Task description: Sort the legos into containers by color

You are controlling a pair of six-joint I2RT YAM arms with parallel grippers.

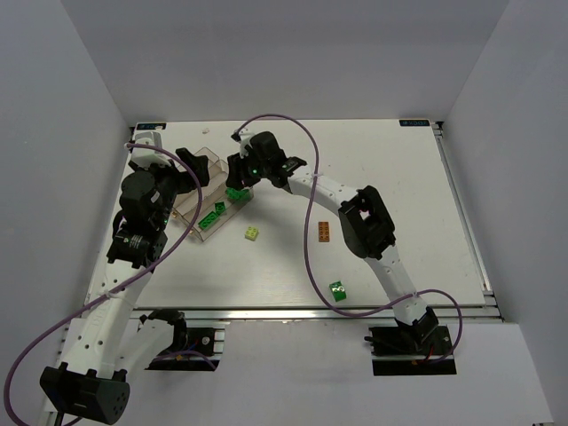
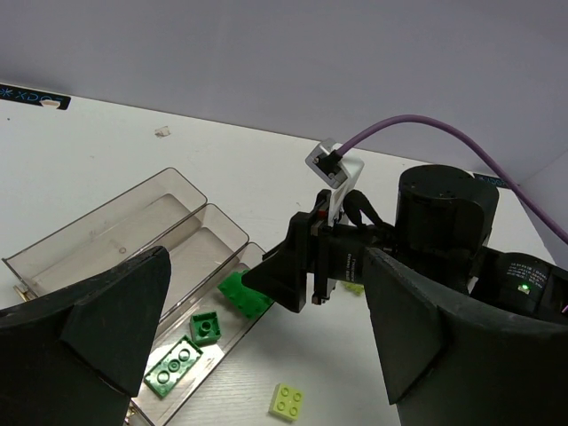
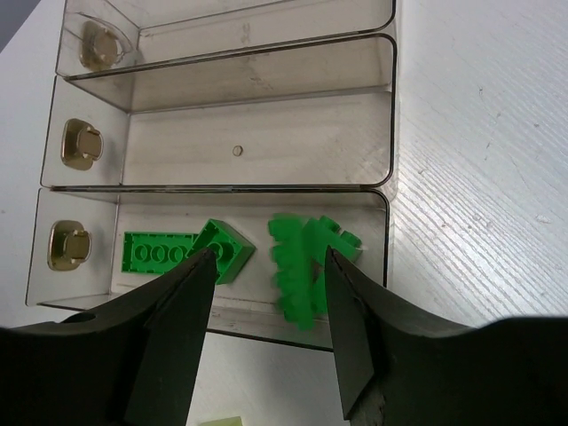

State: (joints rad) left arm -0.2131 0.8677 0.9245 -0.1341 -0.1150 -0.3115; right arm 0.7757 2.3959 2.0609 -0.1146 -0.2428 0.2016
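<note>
Nearest you, a printed green brick (image 1: 337, 289), an orange brick (image 1: 324, 232) and a lime brick (image 1: 253, 233) wait on the worktop (image 1: 399, 177). Further out, your right tool (image 3: 268, 257) hangs spread over the tray (image 3: 257, 187). A blurred green brick (image 3: 302, 271) is loose below it in the outer compartment, close to the wall, so a bounce could tip it out. Your left tool (image 2: 266, 257) gapes wide beside the tray; one nudge shifts it.

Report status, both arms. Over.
Left jaws open, empty. Right jaws open over clear ridged plastic tray; blurred green brick beneath, beside three green bricks. Nothing in the way.
</note>
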